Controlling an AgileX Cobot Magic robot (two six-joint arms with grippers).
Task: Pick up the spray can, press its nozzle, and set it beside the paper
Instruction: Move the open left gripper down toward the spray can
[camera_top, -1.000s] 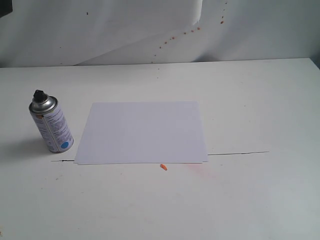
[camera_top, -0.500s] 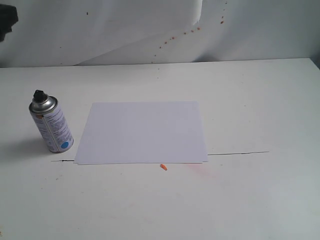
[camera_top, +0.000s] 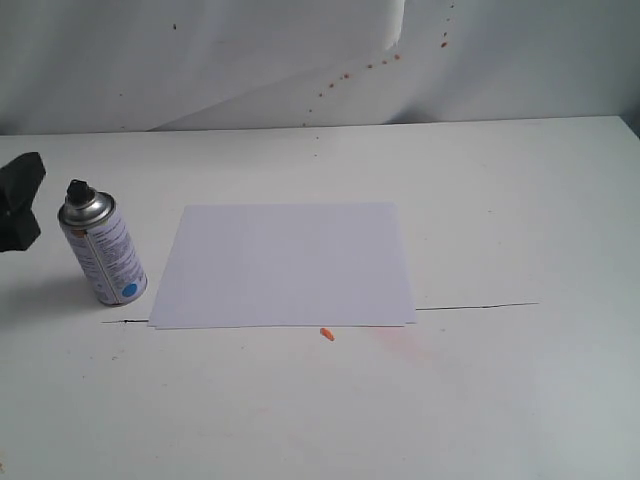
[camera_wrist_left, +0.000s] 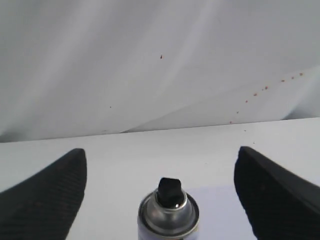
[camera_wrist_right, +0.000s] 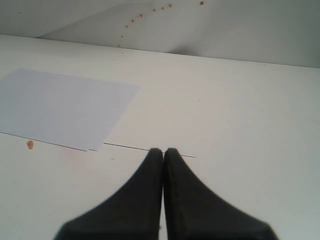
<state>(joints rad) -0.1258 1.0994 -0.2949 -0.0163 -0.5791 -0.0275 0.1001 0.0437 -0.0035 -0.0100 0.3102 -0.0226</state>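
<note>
The spray can (camera_top: 103, 252) stands upright on the white table, left of the paper (camera_top: 284, 264), with its black nozzle (camera_top: 78, 189) on top. My left gripper (camera_top: 20, 200) shows at the left edge, just left of the can and apart from it. In the left wrist view the gripper (camera_wrist_left: 162, 165) is open, its fingers (camera_wrist_left: 47, 200) wide on either side of the can (camera_wrist_left: 169, 215) and nozzle (camera_wrist_left: 169, 191). In the right wrist view my right gripper (camera_wrist_right: 163, 150) is shut and empty above the table, with the paper (camera_wrist_right: 62, 107) off to one side.
A small orange bit (camera_top: 326, 334) lies at the paper's near edge beside a faint pink stain (camera_top: 405, 343). A thin dark seam (camera_top: 475, 306) crosses the table (camera_top: 500, 200). A white backdrop with red specks (camera_top: 350, 75) rises behind.
My left gripper has come down along the left edge, from the top corner to the can's level. The can and the paper have not moved.
</note>
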